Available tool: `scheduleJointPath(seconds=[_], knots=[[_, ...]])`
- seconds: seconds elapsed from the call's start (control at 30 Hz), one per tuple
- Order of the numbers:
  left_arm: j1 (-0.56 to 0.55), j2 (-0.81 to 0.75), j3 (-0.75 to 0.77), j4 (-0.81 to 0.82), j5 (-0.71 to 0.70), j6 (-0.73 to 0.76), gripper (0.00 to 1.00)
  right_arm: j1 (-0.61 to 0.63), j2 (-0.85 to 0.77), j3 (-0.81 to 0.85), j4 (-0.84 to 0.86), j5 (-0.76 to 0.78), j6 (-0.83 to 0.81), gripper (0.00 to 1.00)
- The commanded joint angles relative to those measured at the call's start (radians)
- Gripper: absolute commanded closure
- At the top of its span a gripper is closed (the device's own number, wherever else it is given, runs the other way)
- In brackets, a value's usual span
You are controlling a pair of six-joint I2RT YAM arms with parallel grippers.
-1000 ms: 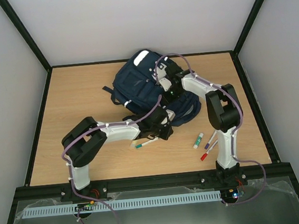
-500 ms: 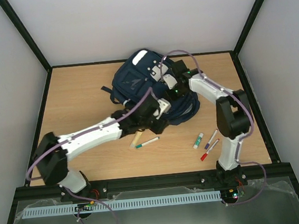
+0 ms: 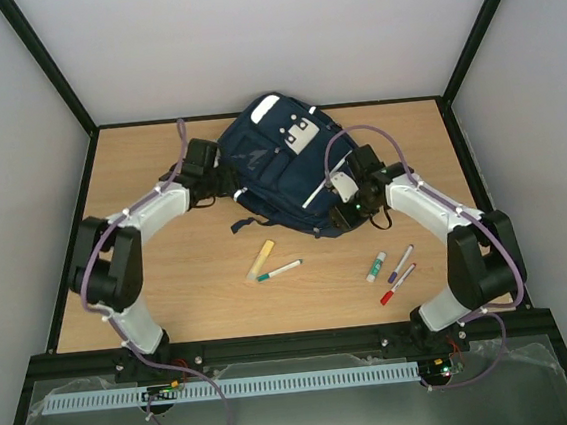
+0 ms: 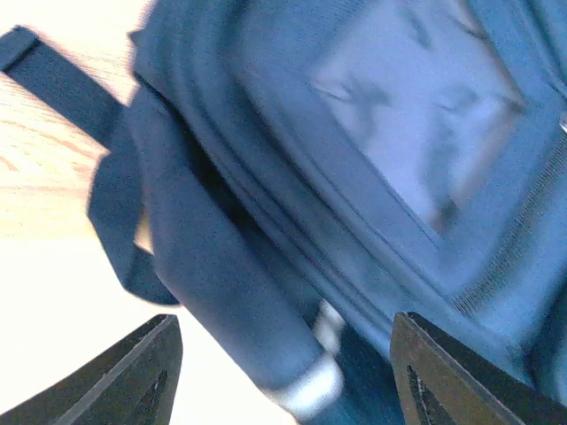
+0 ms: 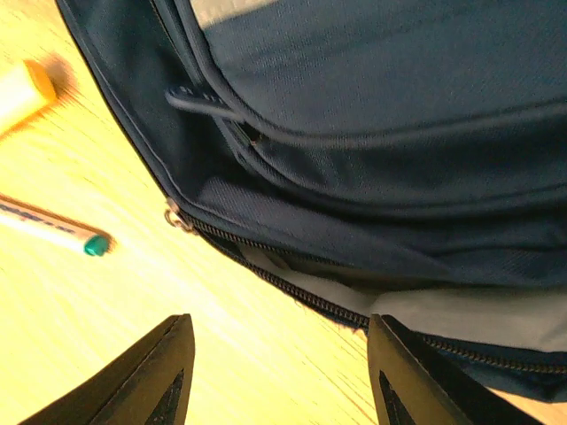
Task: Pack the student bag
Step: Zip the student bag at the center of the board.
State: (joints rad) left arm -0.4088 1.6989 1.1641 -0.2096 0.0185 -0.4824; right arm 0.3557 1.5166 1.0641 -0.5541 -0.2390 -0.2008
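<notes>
The left tool point(image 4: 282, 379) stands wide open and empty against the strap side of the navy backpack point(image 3: 264, 169). The right tool point(image 5: 279, 372) is also open and empty, over the backpack's unzipped near edge. The backpack lies flat at the back of the table point(image 3: 170, 284), with a green-tipped pen point(image 3: 279, 270) in front.

The wooden table point(image 3: 171, 294) carries the navy bag point(image 3: 269, 169), which lies flat near the middle of the far edge. In front of the bag, about the middle of the table, a yellow marker point(image 3: 260, 260) and a white pen point(image 3: 279, 270) with a green cap lie just beside each other. More toward the right edge and the near edge there are a green-and-white marker point(image 3: 376, 266), a purple pen point(image 3: 401, 262) and a red pen point(image 3: 397, 284), all close together.
</notes>
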Motion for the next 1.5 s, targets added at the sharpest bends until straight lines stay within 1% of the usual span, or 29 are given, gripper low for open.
scheduleJointPath(seconds=[0.0, 0.07, 0.17, 0.23, 0.33, 0.43, 0.47, 0.57, 0.63, 0.7, 0.83, 0.9, 1.0, 1.07, 1.1, 1.17, 1.23, 1.27, 1.33, 1.43, 1.47], knots=[[0.087, 0.124, 0.091, 0.120, 0.088, -0.137, 0.32, 0.006, 0.013, -0.031, -0.045, 0.015, -0.013, 0.45], [0.114, 0.188, 0.149, 0.127, 0.095, -0.131, 0.32, 0.006, 0.013, -0.047, -0.034, 0.024, -0.009, 0.45], [0.148, 0.278, 0.208, 0.167, 0.149, -0.120, 0.32, 0.007, 0.029, -0.058, -0.018, 0.059, -0.008, 0.45], [0.160, 0.333, 0.247, 0.175, 0.183, -0.108, 0.36, 0.007, 0.039, -0.067, -0.007, 0.075, -0.007, 0.45], [0.164, 0.359, 0.253, 0.185, 0.233, -0.100, 0.46, 0.007, 0.055, -0.077, 0.007, 0.104, -0.008, 0.45], [0.163, 0.340, 0.206, 0.193, 0.230, -0.114, 0.62, 0.006, 0.061, -0.081, 0.024, 0.126, -0.007, 0.45], [0.164, 0.325, 0.182, 0.194, 0.221, -0.122, 0.70, 0.006, 0.061, -0.083, 0.027, 0.126, -0.007, 0.45], [0.165, 0.265, 0.093, 0.215, 0.180, -0.138, 0.86, 0.007, 0.061, -0.081, 0.025, 0.112, -0.001, 0.45], [0.164, 0.214, 0.037, 0.220, 0.143, -0.153, 0.94, 0.007, 0.065, -0.079, 0.020, 0.094, -0.002, 0.45], [0.164, 0.148, -0.030, 0.232, 0.105, -0.182, 0.98, 0.007, 0.080, -0.067, 0.015, 0.099, -0.004, 0.45], [0.164, -0.002, -0.175, 0.247, 0.044, -0.248, 0.98, 0.004, 0.131, -0.024, 0.047, 0.176, -0.008, 0.45], [0.163, -0.076, -0.245, 0.252, 0.030, -0.281, 0.97, -0.007, 0.184, 0.015, 0.062, 0.200, -0.004, 0.45], [0.159, -0.180, -0.336, 0.236, 0.031, -0.312, 0.92, -0.015, 0.234, 0.077, 0.088, 0.259, 0.009, 0.46], [0.149, -0.270, -0.407, 0.216, 0.026, -0.319, 0.85, -0.034, 0.233, 0.093, 0.128, 0.303, 0.008, 0.46], [0.145, -0.305, -0.430, 0.204, 0.025, -0.318, 0.79, -0.047, 0.227, 0.101, 0.132, 0.299, 0.007, 0.46], [0.134, -0.354, -0.450, 0.152, 0.020, -0.307, 0.59, -0.070, 0.206, 0.109, 0.119, 0.279, 0.004, 0.46], [0.124, -0.387, -0.447, 0.092, 0.014, -0.275, 0.46, -0.076, 0.168, 0.095, 0.100, 0.275, -0.008, 0.45], [0.114, -0.402, -0.445, 0.065, 0.005, -0.258, 0.43, -0.075, 0.142, 0.082, 0.094, 0.272, -0.010, 0.45], [0.088, -0.437, -0.436, 0.031, -0.017, -0.221, 0.40, -0.076, 0.086, 0.050, 0.071, 0.249, -0.012, 0.45], [0.022, -0.472, -0.414, 0.036, -0.043, -0.108, 0.39, -0.075, 0.004, -0.005, 0.038, 0.158, -0.028, 0.44], [-0.009, -0.473, -0.405, 0.055, -0.038, -0.061, 0.39, -0.076, -0.021, -0.027, 0.032, 0.092, -0.054, 0.44]])
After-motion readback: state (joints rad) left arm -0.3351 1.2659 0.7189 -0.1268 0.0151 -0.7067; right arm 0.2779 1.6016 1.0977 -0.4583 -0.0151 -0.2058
